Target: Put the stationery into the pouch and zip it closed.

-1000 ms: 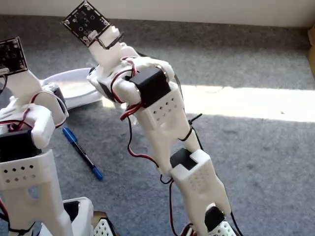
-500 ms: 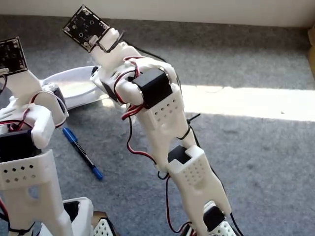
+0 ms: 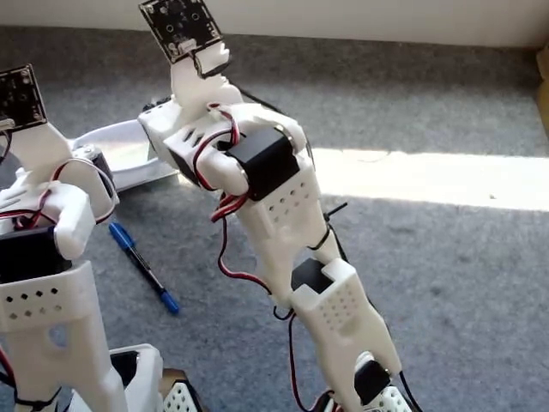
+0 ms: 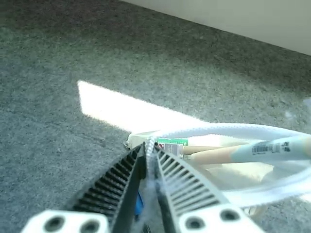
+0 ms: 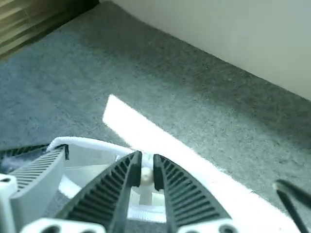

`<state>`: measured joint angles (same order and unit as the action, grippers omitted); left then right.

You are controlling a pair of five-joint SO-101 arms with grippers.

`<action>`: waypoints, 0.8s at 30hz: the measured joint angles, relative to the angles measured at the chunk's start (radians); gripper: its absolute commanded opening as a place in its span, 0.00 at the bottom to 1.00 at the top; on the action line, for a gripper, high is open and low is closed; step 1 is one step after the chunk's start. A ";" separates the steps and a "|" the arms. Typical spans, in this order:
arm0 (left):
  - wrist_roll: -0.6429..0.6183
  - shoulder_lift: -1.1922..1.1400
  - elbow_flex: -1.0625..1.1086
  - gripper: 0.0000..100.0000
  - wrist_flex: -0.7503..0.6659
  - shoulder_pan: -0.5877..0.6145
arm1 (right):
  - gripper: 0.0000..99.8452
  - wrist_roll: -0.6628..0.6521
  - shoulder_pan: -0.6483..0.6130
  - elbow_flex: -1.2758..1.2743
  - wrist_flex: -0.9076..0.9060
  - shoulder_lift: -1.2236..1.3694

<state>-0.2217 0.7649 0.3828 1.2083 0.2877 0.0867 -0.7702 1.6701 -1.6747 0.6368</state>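
Status: the pouch (image 4: 233, 128) lies on the grey carpet (image 3: 446, 283) at the far left, under the heads of both arms. Its mouth is open. Inside it I see a light blue pen (image 4: 272, 148) and a beige pencil (image 4: 214, 154) lying side by side.

Left gripper (image 4: 150, 145): jaws drawn together on a strip of the pouch's white edge at one end of the mouth. I read this as an anchoring hold.

Right gripper (image 5: 146, 160): jaws closed on a slim pale stationery item over the pouch's open mouth, across from the left gripper.

Outstanding item: a dark blue pen (image 3: 141, 268) lies on the carpet, well apart from the pouch and nearer the arm bases. Neither gripper is touching it.

Assessment: in my judgement the step in hand is loading, with the left arm holding the pouch open and the right putting an item in. Loading is not complete. I judge the next move calls for one gripper to let go and fetch the dark blue pen before the zip is run. If the zip goes first, the left hold must stay firm so the pouch does not drag across the carpet.
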 measured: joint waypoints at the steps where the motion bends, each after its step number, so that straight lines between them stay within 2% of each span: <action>1: 0.000 0.000 0.000 0.02 0.000 0.000 | 0.00 0.023 0.000 0.000 0.006 0.000; 9: 0.000 0.000 0.000 0.02 0.000 0.000 | 0.01 0.158 0.000 0.000 0.037 0.000; 12: 0.000 0.000 0.000 0.02 0.000 0.000 | 0.02 0.163 0.000 0.000 0.038 0.003; 17: 0.000 0.000 0.000 0.02 0.000 0.000 | 0.15 0.163 0.000 0.000 0.041 0.058; 24: 0.000 0.000 0.000 0.02 0.000 0.000 | 0.16 0.163 0.000 0.000 0.041 0.057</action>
<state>-0.2217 0.7649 0.3828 1.2083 0.2877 0.2493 -0.7702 1.6701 -1.6333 0.6935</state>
